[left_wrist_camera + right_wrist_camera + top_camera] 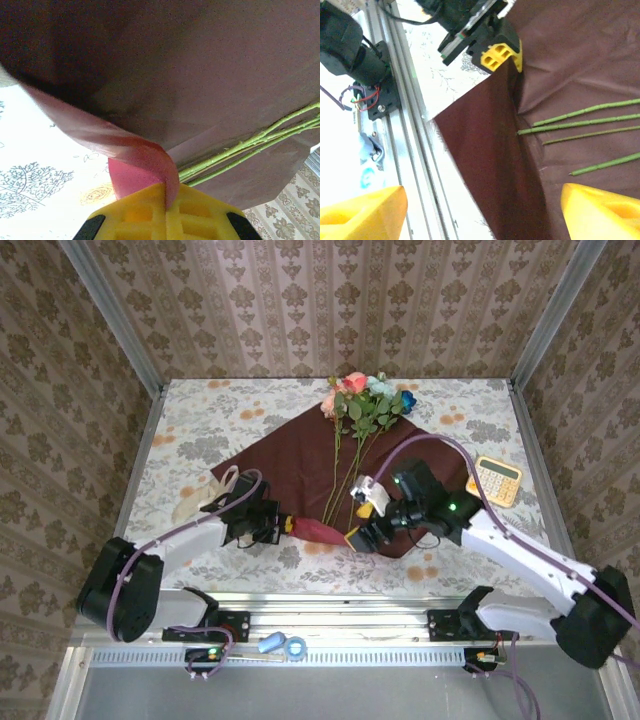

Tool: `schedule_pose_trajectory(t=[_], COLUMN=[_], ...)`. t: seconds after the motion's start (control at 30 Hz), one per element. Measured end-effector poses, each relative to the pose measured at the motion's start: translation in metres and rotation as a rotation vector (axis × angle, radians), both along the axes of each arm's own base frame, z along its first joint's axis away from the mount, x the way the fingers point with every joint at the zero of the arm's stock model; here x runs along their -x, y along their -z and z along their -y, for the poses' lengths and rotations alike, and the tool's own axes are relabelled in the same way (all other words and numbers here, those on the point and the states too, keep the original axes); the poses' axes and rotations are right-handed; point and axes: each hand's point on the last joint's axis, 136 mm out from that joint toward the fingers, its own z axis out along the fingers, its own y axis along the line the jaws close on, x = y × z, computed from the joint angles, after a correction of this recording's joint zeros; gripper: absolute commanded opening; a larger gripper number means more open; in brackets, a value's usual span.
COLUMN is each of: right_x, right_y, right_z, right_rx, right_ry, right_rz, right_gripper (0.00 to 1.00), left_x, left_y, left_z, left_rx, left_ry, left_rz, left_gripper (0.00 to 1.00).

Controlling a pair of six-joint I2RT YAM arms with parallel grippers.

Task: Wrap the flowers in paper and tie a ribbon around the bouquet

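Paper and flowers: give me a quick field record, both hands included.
paper: spread flat, near corner lifted
flowers: lying on paper, blooms at far edge, stems pointing to near edge
left hand: shut on paper's near corner
right hand: open, over paper's near edge by the stem ends
ribbon: lying left of paper, not in use
wrap: not yet done
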Motion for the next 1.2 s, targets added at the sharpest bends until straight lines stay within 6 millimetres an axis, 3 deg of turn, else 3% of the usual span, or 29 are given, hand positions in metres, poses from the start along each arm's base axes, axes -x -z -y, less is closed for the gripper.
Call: schedule_pose_trajectory(t=[0.23,0.43,0.47,0.57,0.6,0.63,0.67,0.7,0.83,1.03,1.2], right_x=[0.0,-0.012,-0.016,-0.024,-0.028,-0.032,-0.037,-0.043,-0.065,-0.086,-0.101], right_y=[0.019,0.065,0.071,0.077,0.076,0.074,0.071,0.069,0.067,0.086,0.103], right_z=[0.005,-0.003,-0.004,-0.009,-0.012,-0.014,-0.018,-0.021,-0.027,-0.023,-0.013], right_rx=[0.091,0.219,0.234,0.25,0.248,0.244,0.235,0.226,0.205,0.222,0.256], right_ry=[-0.058,-0.046,-0.038,-0.016,-0.009,-0.004,0.002,0.008,0.035,0.086,0.144], right_rz=[0.105,0.031,0.018,-0.009,-0.016,-0.02,-0.029,-0.047,-0.128,-0.349,-0.488], right_gripper=[0.83,0.72,0.63,0.13,0.03,0.0,0.0,0.0,0.0,0.0,0.0], left_x=[0.0,0.0,-0.001,-0.002,-0.003,-0.004,-0.005,-0.006,-0.01,-0.006,0.008], left_y=[0.0,-0.001,-0.001,-0.002,-0.003,-0.004,-0.005,-0.007,-0.021,-0.057,-0.056], left_z=[0.001,0.001,0.001,-0.001,-0.002,-0.003,-0.005,-0.007,-0.019,-0.029,-0.035], left_rx=[0.006,0.007,0.008,0.012,0.012,0.011,0.008,0.004,-0.04,-0.129,-0.176], left_ry=[0.003,0.003,0.001,-0.005,-0.007,-0.007,-0.003,0.001,0.043,0.172,0.266], left_rz=[-0.001,0.001,0.002,0.004,0.007,0.012,0.023,0.038,0.119,0.3,0.385], left_gripper=[0.0,0.0,0.0,0.0,0.0,0.1,0.27,0.38,0.59,0.62,0.56])
